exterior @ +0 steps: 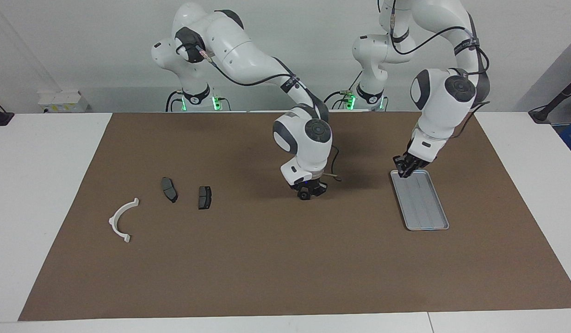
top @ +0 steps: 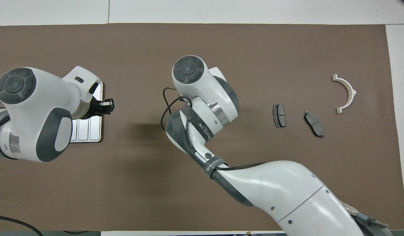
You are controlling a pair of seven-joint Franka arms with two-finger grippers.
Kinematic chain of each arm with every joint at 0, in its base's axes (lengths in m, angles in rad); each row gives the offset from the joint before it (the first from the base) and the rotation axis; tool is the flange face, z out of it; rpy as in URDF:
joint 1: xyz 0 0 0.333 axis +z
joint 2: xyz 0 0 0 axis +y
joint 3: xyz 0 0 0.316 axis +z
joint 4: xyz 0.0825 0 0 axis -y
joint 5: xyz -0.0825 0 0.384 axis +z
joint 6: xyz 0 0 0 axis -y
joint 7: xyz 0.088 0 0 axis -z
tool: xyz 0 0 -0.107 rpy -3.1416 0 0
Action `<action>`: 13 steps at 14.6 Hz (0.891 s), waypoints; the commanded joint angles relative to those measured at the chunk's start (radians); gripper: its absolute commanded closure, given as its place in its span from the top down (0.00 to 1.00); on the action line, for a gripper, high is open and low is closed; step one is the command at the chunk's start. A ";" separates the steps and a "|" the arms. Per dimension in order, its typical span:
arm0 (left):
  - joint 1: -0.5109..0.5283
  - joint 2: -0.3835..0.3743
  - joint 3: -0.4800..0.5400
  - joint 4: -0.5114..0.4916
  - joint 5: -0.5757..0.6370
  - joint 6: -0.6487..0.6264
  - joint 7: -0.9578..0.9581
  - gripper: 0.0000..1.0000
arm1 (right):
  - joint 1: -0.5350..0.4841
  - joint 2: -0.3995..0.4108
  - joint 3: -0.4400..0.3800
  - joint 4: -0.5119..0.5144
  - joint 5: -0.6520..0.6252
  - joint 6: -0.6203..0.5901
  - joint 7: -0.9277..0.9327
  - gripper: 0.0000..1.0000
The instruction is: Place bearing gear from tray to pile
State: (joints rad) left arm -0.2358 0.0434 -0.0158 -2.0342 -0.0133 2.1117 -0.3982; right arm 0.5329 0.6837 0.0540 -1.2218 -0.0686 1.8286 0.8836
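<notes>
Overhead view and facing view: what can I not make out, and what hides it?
- Right gripper: the overhead view hides it under its own wrist; in the facing view anything it holds is too small to tell.
- Flat silver-grey metal tray: in the overhead view the left arm covers most of it.
- Left gripper: facing view, at the tray's end nearer the robots; contact with the rim cannot be told.

Left gripper (exterior: 404, 172) partly open, right gripper (exterior: 308, 193) low.

one tray (exterior: 424, 208), two brake pads (exterior: 169, 189), one white half-ring (exterior: 121, 221), two arms (exterior: 248, 60)
</notes>
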 commanded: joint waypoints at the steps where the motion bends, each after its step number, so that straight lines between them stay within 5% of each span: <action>1: -0.084 0.050 0.011 0.047 -0.039 0.042 -0.089 0.00 | -0.112 -0.090 0.017 0.028 0.003 -0.104 -0.232 0.00; 6: -0.338 0.432 0.017 0.417 -0.046 0.056 -0.490 0.00 | -0.319 -0.139 0.010 0.030 -0.010 -0.176 -0.689 0.00; 10: -0.391 0.431 0.017 0.306 -0.034 0.157 -0.496 0.00 | -0.447 -0.139 0.010 0.012 -0.013 -0.112 -0.885 0.00; 13: -0.390 0.424 0.017 0.275 -0.034 0.177 -0.496 0.00 | -0.507 -0.142 0.009 -0.094 -0.019 0.027 -0.959 0.00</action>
State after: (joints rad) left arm -0.6101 0.5045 -0.0170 -1.7111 -0.0550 2.2667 -0.8910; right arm 0.0563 0.5541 0.0503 -1.2233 -0.0694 1.7573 -0.0293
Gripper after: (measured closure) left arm 0.753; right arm 0.648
